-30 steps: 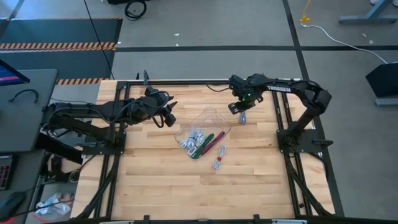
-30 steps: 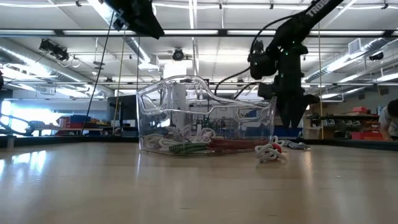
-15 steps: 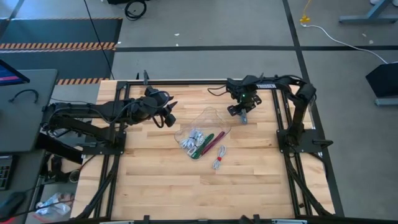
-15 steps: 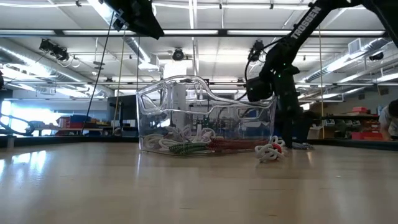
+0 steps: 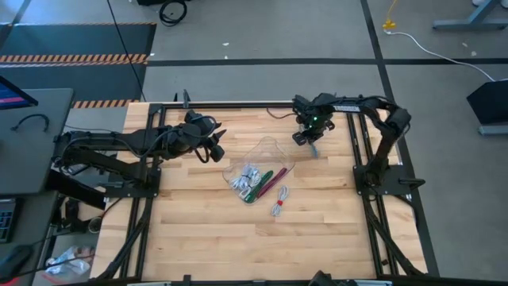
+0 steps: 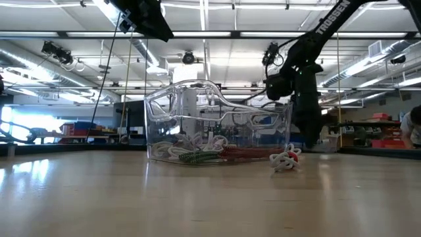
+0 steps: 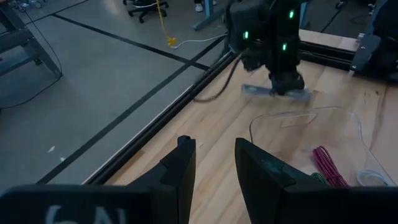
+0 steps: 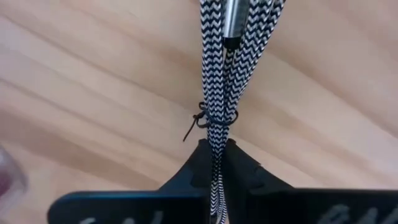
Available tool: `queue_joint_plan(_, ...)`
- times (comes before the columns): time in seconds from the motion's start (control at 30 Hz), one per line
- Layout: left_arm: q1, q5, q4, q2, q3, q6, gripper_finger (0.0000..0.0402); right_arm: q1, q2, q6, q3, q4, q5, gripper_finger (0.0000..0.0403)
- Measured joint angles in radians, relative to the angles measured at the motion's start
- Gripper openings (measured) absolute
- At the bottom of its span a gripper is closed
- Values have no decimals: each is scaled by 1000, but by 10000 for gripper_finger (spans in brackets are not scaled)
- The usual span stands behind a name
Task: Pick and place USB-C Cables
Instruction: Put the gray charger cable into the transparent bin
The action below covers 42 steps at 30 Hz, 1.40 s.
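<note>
The right gripper [image 8: 214,152] is pinched tight on a black-and-white braided cable bundle [image 8: 217,68], low over the far right of the butcher-block table [image 5: 206,238], just beyond the clear plastic tray [image 5: 274,151]. Grey, green and red-purple cables [image 5: 252,181] lie in the tray; a grey bundle with a red tie [image 5: 278,208] sits on the wood just beside it. The left gripper [image 7: 211,165] hangs over the table's left, fingers parted and empty. Around the table is grey concrete floor [image 5: 262,36] marked with black tape lines; beyond it, a workshop under strip lights.
</note>
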Motion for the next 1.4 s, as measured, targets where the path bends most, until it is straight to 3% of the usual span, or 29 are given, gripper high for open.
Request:
queue_joint_plan(0.17,0,0,0,0,0,0,118,-25,-106,-25,1,-22,-19,16)
queue_joint_plan(0.3,0,0,0,0,0,-24,118,-16,-210,-55,28,-22,-104,16)
queue_joint_plan(0.53,0,0,2,0,0,-54,118,85,-337,-112,205,29,-292,16)
queue_joint_plan(0.9,0,19,3,0,0,-70,118,311,-268,-322,494,13,-414,16)
queue_joint_plan(1.13,0,29,4,0,0,-86,118,424,-94,-545,538,-159,-388,16)
queue_joint_plan(1.4,0,29,4,0,0,-106,118,484,52,-766,538,-285,-147,16)
